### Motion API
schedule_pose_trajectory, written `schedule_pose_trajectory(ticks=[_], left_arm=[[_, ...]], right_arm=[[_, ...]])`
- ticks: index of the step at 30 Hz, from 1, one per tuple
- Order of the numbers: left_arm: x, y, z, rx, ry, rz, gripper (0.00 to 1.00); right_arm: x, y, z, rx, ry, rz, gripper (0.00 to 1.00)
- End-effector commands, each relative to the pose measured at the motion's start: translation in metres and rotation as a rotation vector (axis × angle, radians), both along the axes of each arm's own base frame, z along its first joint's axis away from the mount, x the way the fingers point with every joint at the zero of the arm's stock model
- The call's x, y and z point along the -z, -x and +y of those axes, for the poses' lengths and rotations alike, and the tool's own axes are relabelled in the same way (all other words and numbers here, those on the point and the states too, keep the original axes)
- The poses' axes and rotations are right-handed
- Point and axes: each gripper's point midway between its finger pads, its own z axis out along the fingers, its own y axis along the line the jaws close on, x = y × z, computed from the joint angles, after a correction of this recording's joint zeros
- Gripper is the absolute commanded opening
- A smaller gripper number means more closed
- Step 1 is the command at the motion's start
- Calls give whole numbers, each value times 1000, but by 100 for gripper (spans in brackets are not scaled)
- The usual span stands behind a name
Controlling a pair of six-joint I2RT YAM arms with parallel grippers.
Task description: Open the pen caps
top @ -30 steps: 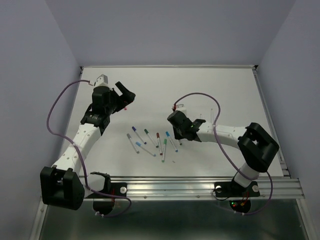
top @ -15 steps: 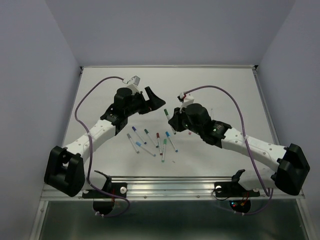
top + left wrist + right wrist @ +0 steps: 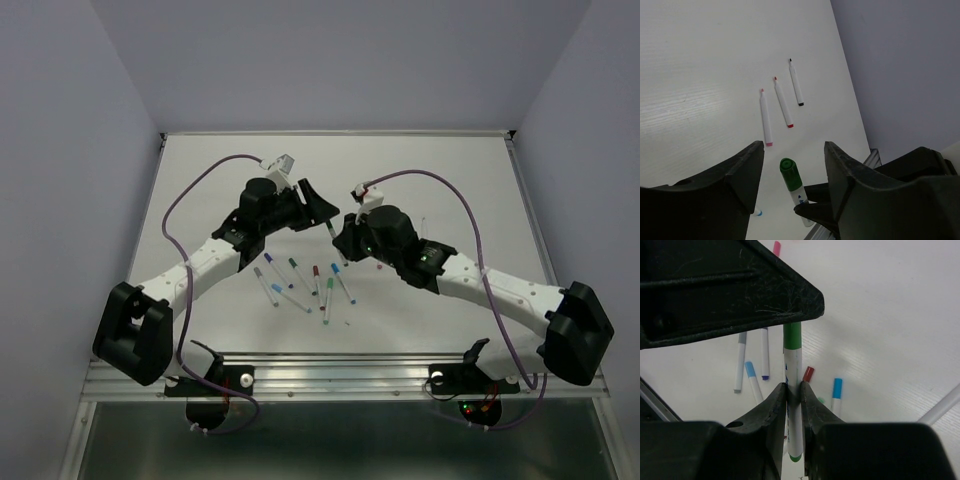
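The left end effector (image 3: 794, 150), spread, was brought from 10 o'clock around the green cap (image 3: 788, 174) of the pen (image 3: 792, 365) pinched by the right end effector (image 3: 792, 387); uncapping judged next.

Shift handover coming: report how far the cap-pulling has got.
Done: three pens lie apparently uncapped. In hand: right gripper clamps a green pen; open left gripper straddles its green cap. Left: several capped pens clustered together.

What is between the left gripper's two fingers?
The green cap of the pen held by the right gripper, with a gap on each side; the left wrist view shows it.
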Motion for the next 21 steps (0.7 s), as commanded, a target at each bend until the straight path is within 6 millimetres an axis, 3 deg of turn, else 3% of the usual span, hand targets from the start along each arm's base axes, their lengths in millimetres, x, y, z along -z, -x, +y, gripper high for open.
schedule_pose_trajectory(ticks=[1, 11, 15, 16, 19, 21], left_arm=[[-22, 0, -11, 37, 47, -59, 59], [-19, 4, -22, 68, 52, -40, 54], [-20, 4, -23, 68, 57, -38, 39], [-20, 4, -23, 66, 58, -39, 30], [-22, 2, -21, 47, 60, -39, 18], [-23, 2, -20, 39, 62, -41, 17]], right_arm=[[-35, -19, 8, 30, -67, -93, 1], [-42, -28, 9, 57, -72, -125, 1], [-41, -29, 10, 58, -67, -128, 1], [-39, -29, 9, 59, -63, -127, 1], [-36, -28, 9, 53, -59, -123, 1], [-33, -26, 8, 50, -55, -118, 1]])
